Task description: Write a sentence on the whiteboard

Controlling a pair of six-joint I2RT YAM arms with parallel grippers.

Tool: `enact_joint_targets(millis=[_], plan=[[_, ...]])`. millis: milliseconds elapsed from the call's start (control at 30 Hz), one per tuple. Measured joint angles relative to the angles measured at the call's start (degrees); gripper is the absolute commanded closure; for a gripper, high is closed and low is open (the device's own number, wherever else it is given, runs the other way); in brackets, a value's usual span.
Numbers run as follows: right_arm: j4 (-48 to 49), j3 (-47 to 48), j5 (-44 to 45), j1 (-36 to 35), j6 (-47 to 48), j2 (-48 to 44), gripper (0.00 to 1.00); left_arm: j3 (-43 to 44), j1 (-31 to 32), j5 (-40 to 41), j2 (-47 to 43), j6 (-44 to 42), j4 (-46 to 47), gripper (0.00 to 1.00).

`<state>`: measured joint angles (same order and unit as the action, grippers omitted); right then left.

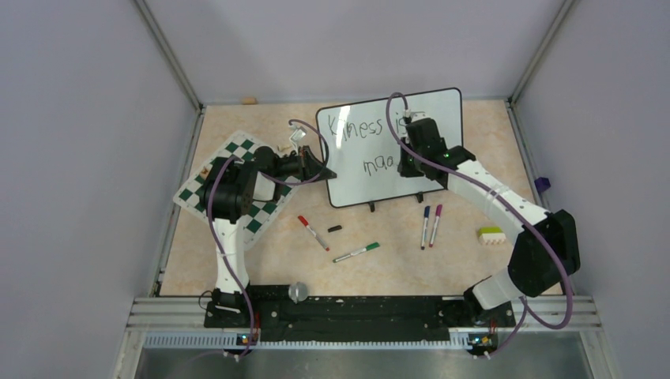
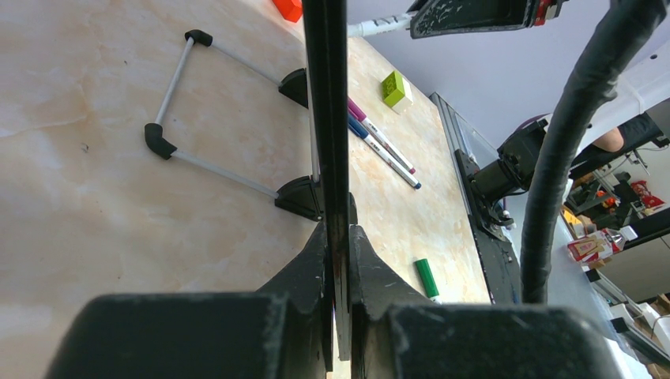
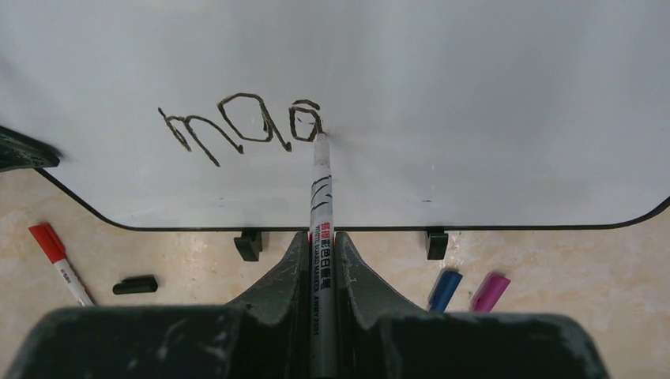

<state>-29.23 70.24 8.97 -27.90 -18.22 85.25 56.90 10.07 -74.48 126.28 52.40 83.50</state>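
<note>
Two-line sentence (image 1: pixel 359 126) on whiteboard (image 1: pixel 351 181), lower line starts "ma", marker (image 3: pixel 320 205) tip touching

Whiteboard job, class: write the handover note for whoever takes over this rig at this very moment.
Left fingers: shut on the edge of the large glossy white, black-framed whiteboard, steadying it.
Right fingers: shut on a white-barrelled black marker, tip touching the board.
Done: black handwritten sentence has its top line and "ma" below.
Left: likely finish that word, then lift off.
</note>
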Motion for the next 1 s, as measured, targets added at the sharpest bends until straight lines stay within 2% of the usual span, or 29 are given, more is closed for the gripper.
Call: enact_joint_targets(millis=[1000], plan=[[1.7,-3.2,-5.2,0.1,-0.1,-1.1,1.00,0.0,0.0,-0.1,0.0,0.0,0.1,1.00]])
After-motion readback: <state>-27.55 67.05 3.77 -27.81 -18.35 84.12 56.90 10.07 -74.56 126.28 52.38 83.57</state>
